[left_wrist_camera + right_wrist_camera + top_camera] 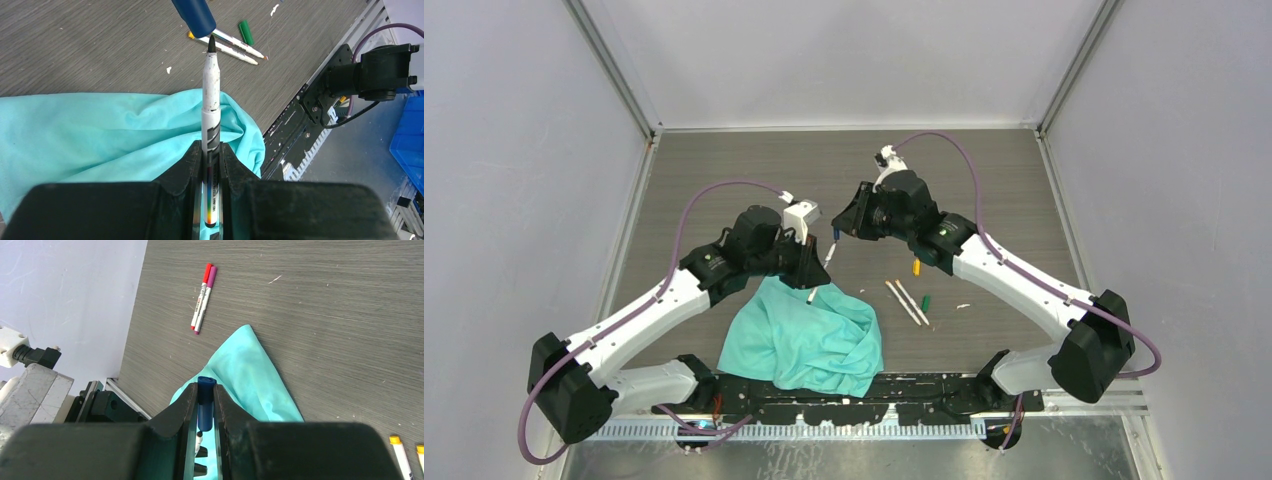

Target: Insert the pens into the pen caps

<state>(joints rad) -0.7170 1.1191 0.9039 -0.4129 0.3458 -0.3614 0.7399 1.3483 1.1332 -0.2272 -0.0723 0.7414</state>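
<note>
My left gripper (809, 265) (211, 147) is shut on a white pen (210, 95) with a dark tip that points up and away. My right gripper (839, 228) (206, 390) is shut on the blue cap (206, 402) (196, 15), whose open end hangs just above and slightly left of the pen tip, barely apart from it. Two uncapped pens (906, 302) (235, 46) lie side by side on the table, with a green cap (925, 300) (245, 31) beside them and a yellow cap (916, 266) a little farther back. Two pens wearing the red and purple caps (204, 297) lie together on the table.
A crumpled teal cloth (809, 340) (100, 130) (250, 370) lies under the left gripper at the near middle of the table. The black arm mount rail (874, 390) runs along the near edge. Grey walls (514, 150) close in the sides and back.
</note>
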